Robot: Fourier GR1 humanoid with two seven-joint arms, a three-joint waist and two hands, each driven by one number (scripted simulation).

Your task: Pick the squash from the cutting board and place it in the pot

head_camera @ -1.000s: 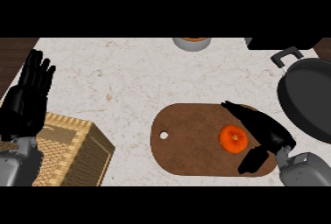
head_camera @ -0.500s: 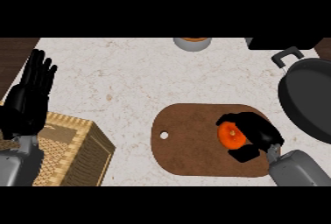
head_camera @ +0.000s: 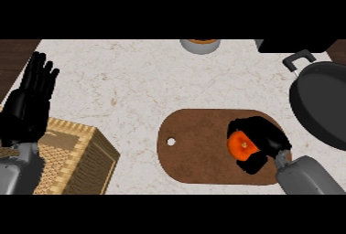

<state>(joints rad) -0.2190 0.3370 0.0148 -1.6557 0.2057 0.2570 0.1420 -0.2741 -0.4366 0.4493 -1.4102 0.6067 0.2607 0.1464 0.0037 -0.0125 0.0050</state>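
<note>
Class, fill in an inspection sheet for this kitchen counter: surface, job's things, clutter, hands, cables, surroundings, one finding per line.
Surface: pale speckled stone counter, dark wood strip at far left.
Job's things: orange squash on the brown oval wooden cutting board; black pot at the right edge, apart from the board.
Clutter: woven wicker basket lower left; grey cup with orange contents at the top edge.
Hands: right hand with fingers curled round the squash; left hand open, resting at the left.
Cables: nothing seen.
Surroundings: dark box-shaped object at top right.
</note>
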